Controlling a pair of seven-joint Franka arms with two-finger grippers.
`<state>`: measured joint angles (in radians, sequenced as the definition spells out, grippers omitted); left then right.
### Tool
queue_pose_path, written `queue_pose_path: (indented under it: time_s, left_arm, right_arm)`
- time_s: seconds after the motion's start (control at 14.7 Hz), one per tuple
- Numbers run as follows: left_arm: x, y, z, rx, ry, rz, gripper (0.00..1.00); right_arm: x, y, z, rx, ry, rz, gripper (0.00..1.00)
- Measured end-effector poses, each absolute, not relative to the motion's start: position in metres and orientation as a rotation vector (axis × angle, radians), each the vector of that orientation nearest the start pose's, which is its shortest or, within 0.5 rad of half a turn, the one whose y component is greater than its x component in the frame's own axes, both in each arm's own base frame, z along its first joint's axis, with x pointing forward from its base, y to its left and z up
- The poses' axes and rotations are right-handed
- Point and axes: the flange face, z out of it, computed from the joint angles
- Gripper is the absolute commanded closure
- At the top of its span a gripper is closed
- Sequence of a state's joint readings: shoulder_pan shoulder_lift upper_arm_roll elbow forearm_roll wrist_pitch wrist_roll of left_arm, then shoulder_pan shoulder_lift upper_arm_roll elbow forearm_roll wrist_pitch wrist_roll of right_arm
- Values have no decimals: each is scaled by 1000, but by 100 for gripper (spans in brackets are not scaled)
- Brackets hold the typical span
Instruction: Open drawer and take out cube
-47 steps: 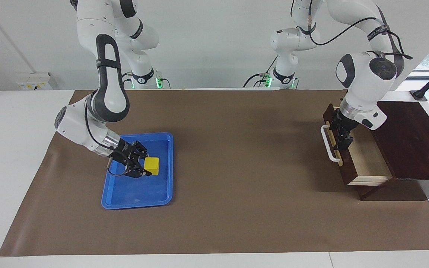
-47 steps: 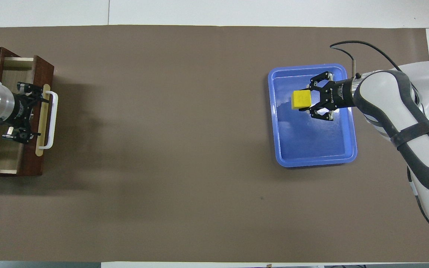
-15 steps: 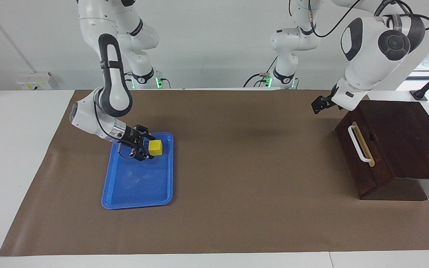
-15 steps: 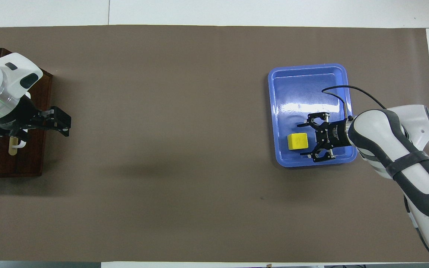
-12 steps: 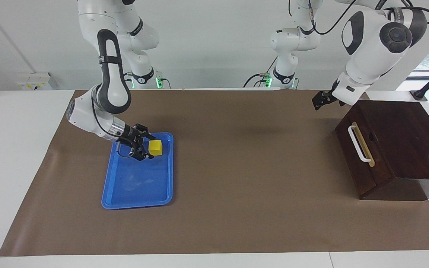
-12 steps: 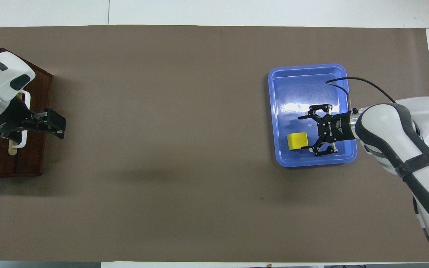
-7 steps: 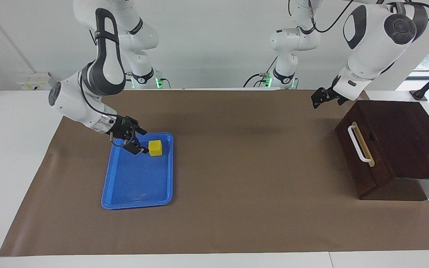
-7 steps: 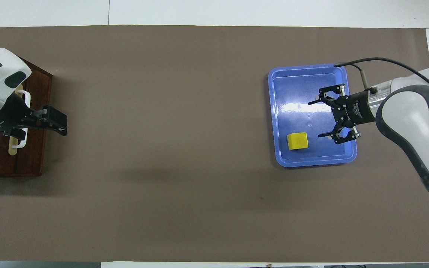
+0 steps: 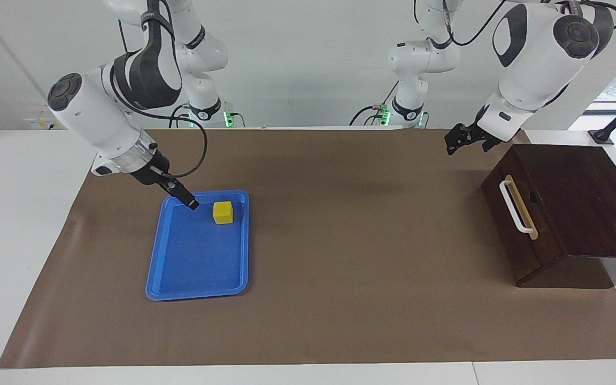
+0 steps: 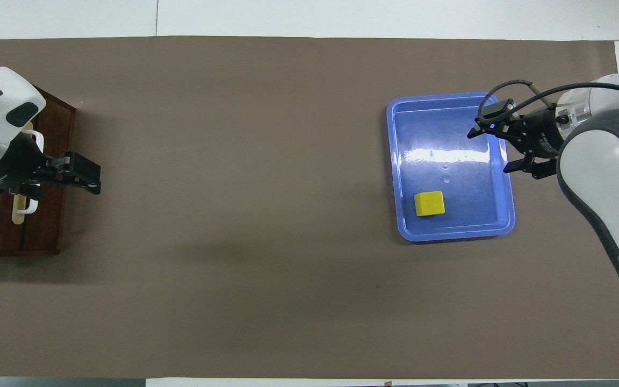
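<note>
The yellow cube (image 9: 223,212) rests in the blue tray (image 9: 195,262), in the tray's end nearer the robots, and nothing touches it. My right gripper (image 9: 189,203) hangs open over the tray's corner away from the cube; the overhead view shows the right gripper (image 10: 489,152) with spread fingers, clear of the cube (image 10: 429,203). The drawer (image 9: 503,227) of the dark wooden box is shut, and its white handle (image 9: 515,207) is free. My left gripper (image 9: 455,143) is raised over the brown mat beside the box, open and holding nothing.
The brown mat (image 9: 340,240) covers most of the table, with white table (image 9: 14,224) around it. The wooden box (image 10: 46,226) stands at the left arm's end, and the blue tray (image 10: 449,129) lies toward the right arm's end.
The right gripper has backed off the cube and risen toward the tray's edge; the cube stays put. The left gripper has risen too. Three seconds ago the drawer stood open and the cube was gripped.
</note>
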<state>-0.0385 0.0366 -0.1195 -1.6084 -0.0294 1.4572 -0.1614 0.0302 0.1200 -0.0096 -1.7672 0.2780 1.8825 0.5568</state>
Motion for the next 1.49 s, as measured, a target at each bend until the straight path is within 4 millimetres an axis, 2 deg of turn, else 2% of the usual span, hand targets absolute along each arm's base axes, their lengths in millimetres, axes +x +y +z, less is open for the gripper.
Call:
queue_pose_path:
  time_s: [0.2, 0.34, 0.48, 0.68, 0.82, 1.09, 1.49]
  left_arm:
    - [543, -90, 580, -3135, 8, 280, 0]
    - [545, -83, 581, -3138, -13, 264, 0]
    - [546, -73, 585, -3142, -28, 246, 0]
    - [545, -71, 590, -3145, -32, 226, 0]
    - [545, -71, 590, -3145, -34, 224, 0]
    - [545, -67, 592, -3147, -44, 216, 0]
    - [544, -66, 594, -3147, -47, 210, 0]
  right_arm:
    - [590, 19, 512, -2903, 577, 41, 0]
    - [578, 4, 534, -3003, 337, 29, 0]
    - [562, -4, 560, -3058, 205, 91, 0]
    - [540, -14, 597, -3133, 50, 219, 0]
    - [535, -19, 611, -3166, -88, 238, 0]
    - [538, -19, 616, -3174, -167, 192, 0]
    - [543, -21, 604, -3144, -112, 181, 0]
